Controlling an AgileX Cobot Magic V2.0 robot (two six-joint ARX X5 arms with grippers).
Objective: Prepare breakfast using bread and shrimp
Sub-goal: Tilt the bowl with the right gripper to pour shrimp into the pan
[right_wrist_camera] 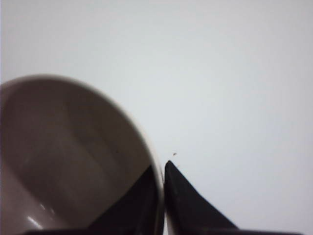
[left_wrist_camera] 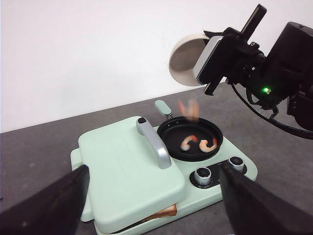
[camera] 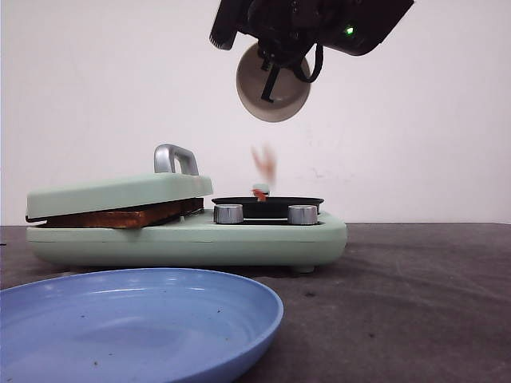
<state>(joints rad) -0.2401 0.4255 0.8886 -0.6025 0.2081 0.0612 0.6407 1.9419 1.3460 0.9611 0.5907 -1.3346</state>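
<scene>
Item: breakfast-maker (camera: 188, 239), mint green, on dark worktop (camera: 415, 303). Left half: hinged press lid (left_wrist_camera: 124, 178) with metal handle (camera: 176, 158), closed down on the bread (camera: 120, 215); brown crust shows along the near edge. Right half: small black pan (left_wrist_camera: 190, 139) with two knobs (camera: 228, 214) in front.

Item: shrimp (left_wrist_camera: 198, 144). Two pieces lie in the pan; one or two more, blurred, are in mid-air just above it.

Item: beige bowl (camera: 273, 84), tipped over above the pan, mouth turned toward the front camera. Right gripper (right_wrist_camera: 162, 196) clenched on its rim, one finger inside, one outside. Inside of bowl looks emptied.

Item: left gripper (left_wrist_camera: 154, 205), released, fingers wide apart, hanging near the press, holding nothing.

Item: blue plate (camera: 136, 319), near left, bare.

Progress (judged): bread loaded, shrimp nearly all tipped in. Left: set bowl down, cook, plate up.

Obstructions: nothing between pan and plate; the raised bowl and right arm occupy the space over the pan.
</scene>
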